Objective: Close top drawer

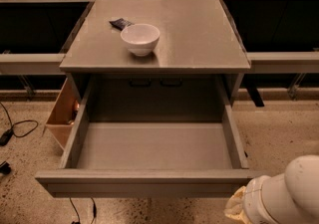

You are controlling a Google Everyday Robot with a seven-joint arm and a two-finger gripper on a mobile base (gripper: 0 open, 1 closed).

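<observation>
The top drawer [149,180] is a wide matte-grey box with a plain front panel. It stands pulled far out of the grey cabinet [164,29] toward me, and its inside is bare. My arm's white wrist shows at the bottom right, and the gripper [238,208] sits just below the right end of the drawer's front panel. Only its tan padded tip shows; the fingers are hidden by the arm and the frame edge.
A white bowl [140,39] and a small dark packet [121,23] sit on the cabinet top. A light tan wooden box [62,113] stands at the cabinet's left side. Black cables [20,128] lie on the speckled floor at left. Dark shelving flanks the cabinet.
</observation>
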